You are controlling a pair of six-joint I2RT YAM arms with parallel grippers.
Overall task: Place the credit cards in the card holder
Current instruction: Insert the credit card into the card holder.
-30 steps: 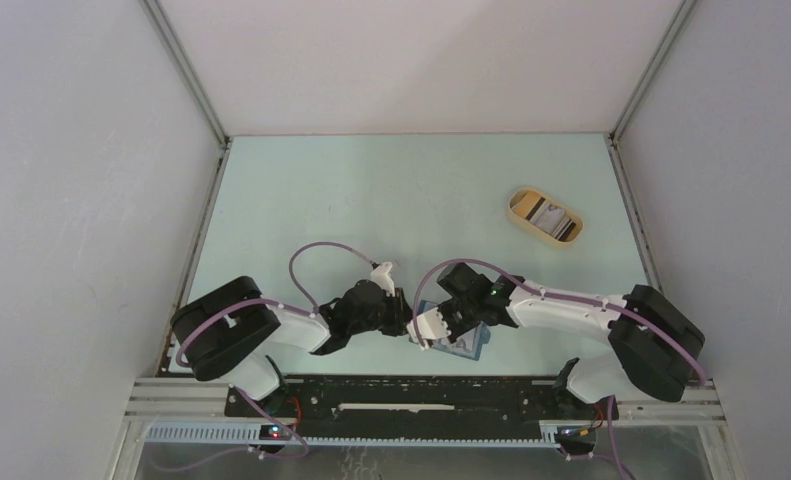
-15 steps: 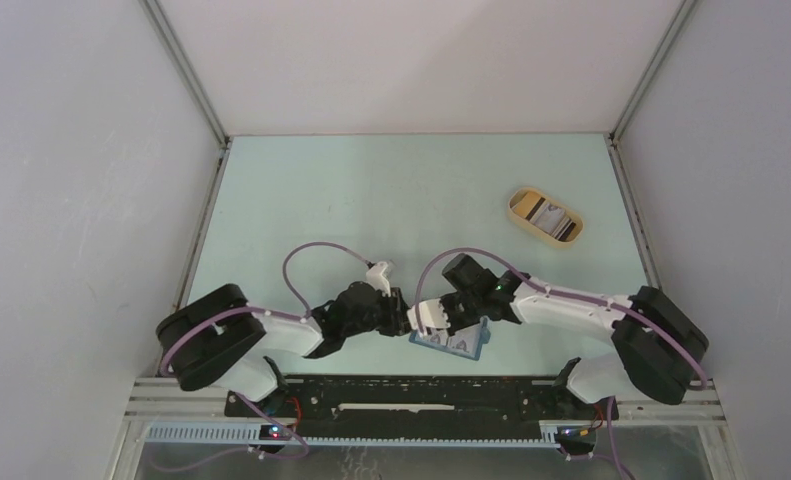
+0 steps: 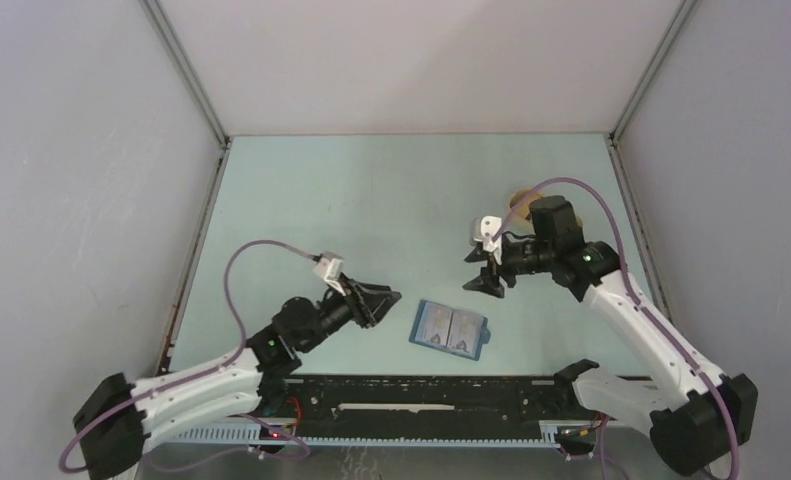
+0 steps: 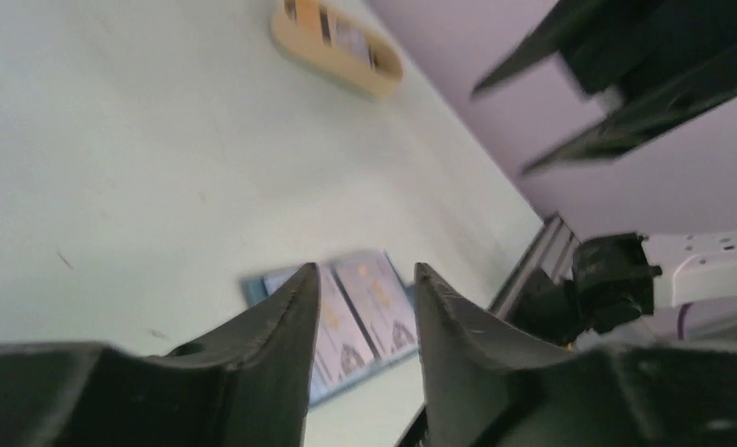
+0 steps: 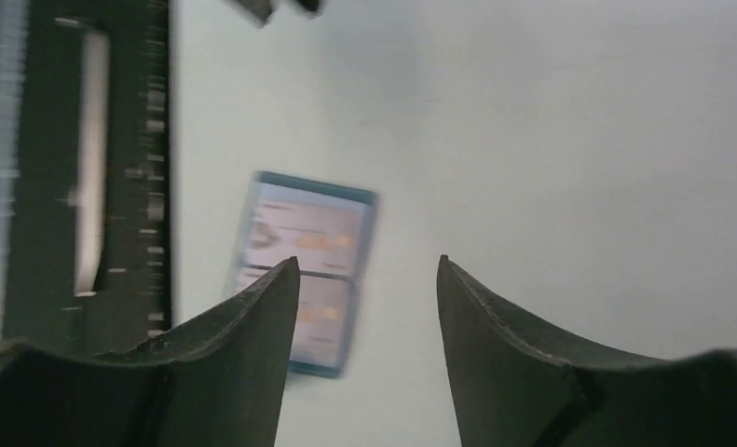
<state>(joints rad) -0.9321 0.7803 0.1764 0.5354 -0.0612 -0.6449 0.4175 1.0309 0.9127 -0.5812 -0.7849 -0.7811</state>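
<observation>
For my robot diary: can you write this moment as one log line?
teal-blue folding card holder: open flat, two whitish cards inside | left end effector: open, empty | right end effector: open, empty

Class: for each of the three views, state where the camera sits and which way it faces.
Top external: above and behind, looking down on left arm, right arm and the open card holder.
Left wrist: on the left arm, facing across the table past its own jaws at card holder and tray.
Right wrist: on the right arm, looking down between its own jaws at the card holder.
Shared: all three show the card holder.
</observation>
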